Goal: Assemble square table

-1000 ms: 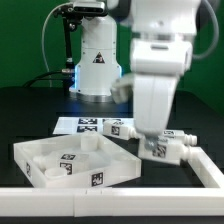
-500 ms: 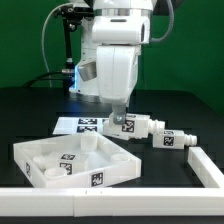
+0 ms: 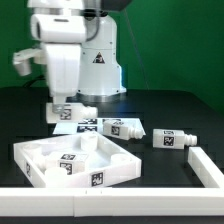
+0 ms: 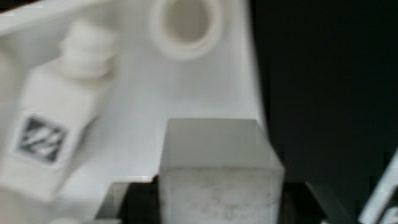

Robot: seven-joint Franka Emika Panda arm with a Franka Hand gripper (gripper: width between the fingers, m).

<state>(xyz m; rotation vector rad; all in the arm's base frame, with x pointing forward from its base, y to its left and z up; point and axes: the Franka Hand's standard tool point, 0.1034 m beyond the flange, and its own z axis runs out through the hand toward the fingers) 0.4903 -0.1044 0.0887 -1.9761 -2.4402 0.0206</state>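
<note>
The dark counter [image 3: 185, 115] carries the square table top [image 3: 118, 172], lying flat with its rim up toward the front of the exterior view. Over its back edge hangs the end effector [image 3: 61, 103], closed on a leg [image 3: 80, 112] held clear of the counter. The leg's long axis is level, running across the view. The top lies just below and in front, so the leg probably needs tipping upright over a corner socket [image 4: 187, 25]. Two loose legs [image 3: 120, 128] lie off to the exterior view's right.
</note>
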